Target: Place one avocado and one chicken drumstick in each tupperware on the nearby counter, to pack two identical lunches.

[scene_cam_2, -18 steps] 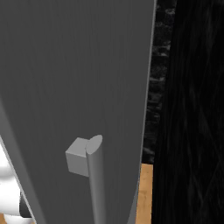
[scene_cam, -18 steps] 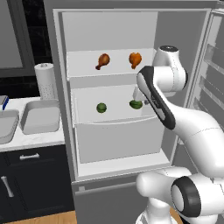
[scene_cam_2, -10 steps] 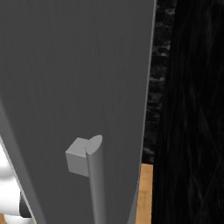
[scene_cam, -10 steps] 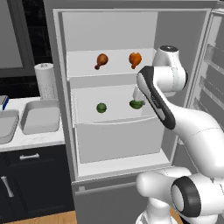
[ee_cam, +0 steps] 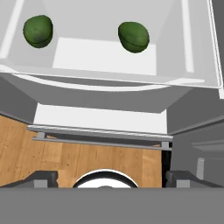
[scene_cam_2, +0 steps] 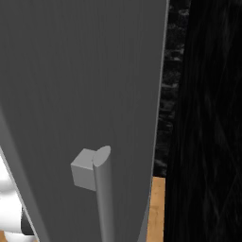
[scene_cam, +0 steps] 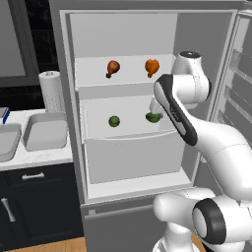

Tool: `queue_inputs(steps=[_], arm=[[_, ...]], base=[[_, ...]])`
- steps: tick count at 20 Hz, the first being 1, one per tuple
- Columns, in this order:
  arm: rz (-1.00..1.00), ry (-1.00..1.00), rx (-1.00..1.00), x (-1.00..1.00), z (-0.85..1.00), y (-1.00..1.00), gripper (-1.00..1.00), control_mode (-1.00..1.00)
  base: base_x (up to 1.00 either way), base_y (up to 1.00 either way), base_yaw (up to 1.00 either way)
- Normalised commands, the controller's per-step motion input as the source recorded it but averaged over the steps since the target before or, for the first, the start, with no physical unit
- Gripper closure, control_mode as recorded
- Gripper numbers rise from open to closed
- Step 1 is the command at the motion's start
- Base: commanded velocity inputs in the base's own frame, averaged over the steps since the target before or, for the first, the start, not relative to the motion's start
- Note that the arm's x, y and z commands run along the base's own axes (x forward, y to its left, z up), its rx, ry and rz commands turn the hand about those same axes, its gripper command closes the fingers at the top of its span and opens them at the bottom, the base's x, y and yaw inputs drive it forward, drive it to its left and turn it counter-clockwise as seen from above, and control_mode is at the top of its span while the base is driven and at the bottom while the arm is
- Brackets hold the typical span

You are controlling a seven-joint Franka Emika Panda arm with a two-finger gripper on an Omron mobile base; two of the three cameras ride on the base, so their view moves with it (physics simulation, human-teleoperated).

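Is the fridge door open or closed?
Open. Inside the fridge you can see two drumsticks and two avocados on its shelves.

Upper fridge shelf (scene_cam: 128, 78): two chicken drumsticks (scene_cam: 112, 68) (scene_cam: 152, 66) lying apart, left and right. Lower fridge shelf (scene_cam: 130, 130): two avocados (scene_cam: 114, 121) (scene_cam: 153, 117), apart. Desk (scene_cam: 34, 156), left of fridge: two tupperware (scene_cam: 45, 130) (scene_cam: 7, 141) side by side; paper towel roll (scene_cam: 51, 91) upright behind them.

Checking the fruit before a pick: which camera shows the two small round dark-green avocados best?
The hand view: both avocados lie large and unobstructed on the white fridge shelf. The left base view shows them small, one partly behind the arm; the right base view faces the door.
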Motion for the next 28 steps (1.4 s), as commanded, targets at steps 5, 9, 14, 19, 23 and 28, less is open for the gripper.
queue_inputs(steps=[5,9,14,19,23,28], arm=[[0.0,0.0,0.02,0.0,-0.01,0.0,-1.0,-1.0],[0.0,0.0,0.0,0.0,0.0,0.0,-1.0,-1.0],[-0.01,-0.01,0.0,0.09,0.0,0.0,-1.0,-1.0],[-0.13,-0.02,0.0,0.7,-0.01,0.0,-1.0,-1.0],[-0.1,0.0,0.0,0.59,-0.06,-0.12,-1.0,-1.0],[-0.03,0.0,0.02,0.16,-0.02,-0.14,-1.0,-1.0]], base=[[0.0,0.0,0.0],[0.0,0.0,0.0],[0.0,0.0,0.0],[0.0,0.0,0.0],[0.0,0.0,0.0],[0.0,0.0,0.0]])
